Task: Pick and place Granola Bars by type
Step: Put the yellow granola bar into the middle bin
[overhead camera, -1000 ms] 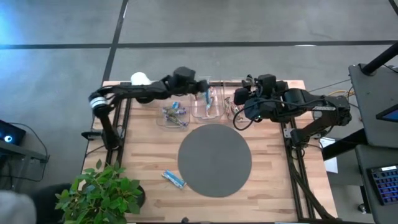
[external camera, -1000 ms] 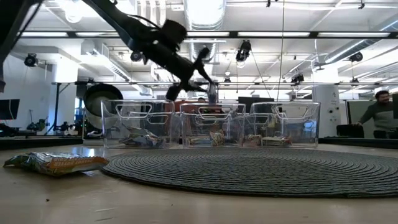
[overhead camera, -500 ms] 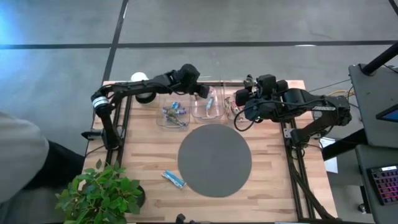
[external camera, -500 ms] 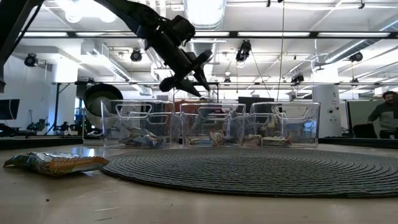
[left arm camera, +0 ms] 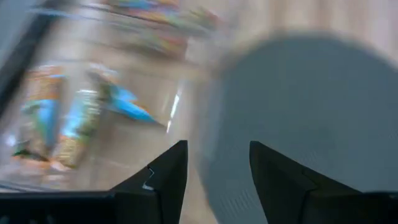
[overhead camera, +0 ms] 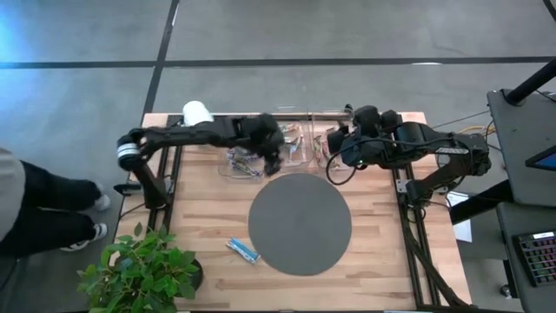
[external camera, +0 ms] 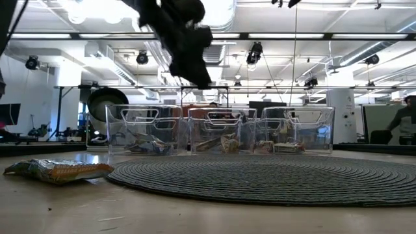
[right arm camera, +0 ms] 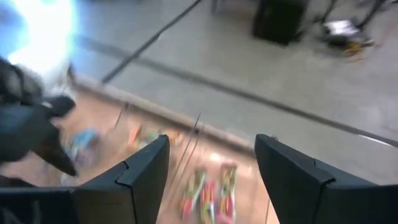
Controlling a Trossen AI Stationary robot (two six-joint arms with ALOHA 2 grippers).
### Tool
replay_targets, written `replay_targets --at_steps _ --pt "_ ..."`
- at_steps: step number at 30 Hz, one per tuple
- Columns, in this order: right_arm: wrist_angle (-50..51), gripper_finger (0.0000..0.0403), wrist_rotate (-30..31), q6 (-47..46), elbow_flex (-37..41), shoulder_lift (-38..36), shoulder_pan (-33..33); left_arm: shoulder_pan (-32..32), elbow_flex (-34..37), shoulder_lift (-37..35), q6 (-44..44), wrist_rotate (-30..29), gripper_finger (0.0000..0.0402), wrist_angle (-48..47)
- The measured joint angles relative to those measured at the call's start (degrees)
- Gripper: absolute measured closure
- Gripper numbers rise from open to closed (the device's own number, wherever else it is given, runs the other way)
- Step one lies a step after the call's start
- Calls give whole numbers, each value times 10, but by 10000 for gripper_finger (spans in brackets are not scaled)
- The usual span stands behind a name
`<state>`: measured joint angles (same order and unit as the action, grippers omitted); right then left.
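Note:
Three clear bins stand in a row at the far side: left (overhead camera: 241, 163), middle (overhead camera: 292, 146), right (overhead camera: 323, 144). Each holds granola bars, which lie flat on the bin floors (external camera: 218, 143). The left wrist view shows blue and tan bars (left arm camera: 68, 118) in the left bin. The right wrist view shows reddish and green bars (right arm camera: 211, 186) in the right bin. One blue-ended bar (overhead camera: 243, 250) lies flat on the table near the mat's left side (external camera: 58, 170). My left gripper (overhead camera: 272, 157) is open and empty, above the near edges of the left and middle bins (left arm camera: 214, 149). My right gripper (overhead camera: 334, 141) is open and empty above the right bin (right arm camera: 211, 146).
A round grey woven mat (overhead camera: 300, 223) fills the table's middle. A potted plant (overhead camera: 143, 269) stands at the near left corner and a white open container at the far left. A person (overhead camera: 35, 217) stands beside the table's left side.
My left gripper has let go of a bar, which has dropped into the middle bin. The gripper has then swung toward the table's near edge, tipping to point down over the bins' near side. The person at the left has moved.

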<state>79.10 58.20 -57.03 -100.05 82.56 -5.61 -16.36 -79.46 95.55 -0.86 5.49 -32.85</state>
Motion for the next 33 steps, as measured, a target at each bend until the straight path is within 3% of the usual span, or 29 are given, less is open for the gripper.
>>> replay_targets --at_steps 4,7,15,21,28,33 --pt "-1 177 -68 51 1 8 -4 58 2 -28 97 2 246 -124" --pt "-5 177 -78 70 2 20 -11 104 8 -44 129 0 246 -174" --pt "-14 177 -91 78 2 54 -10 203 122 -92 158 11 246 -175" --pt "-17 177 -147 77 2 82 -10 235 273 -161 130 71 246 -95" --pt "-19 177 -167 75 2 113 -12 310 392 -209 161 25 246 75" --pt "-20 177 -188 75 2 127 -11 341 411 -209 88 17 246 90"
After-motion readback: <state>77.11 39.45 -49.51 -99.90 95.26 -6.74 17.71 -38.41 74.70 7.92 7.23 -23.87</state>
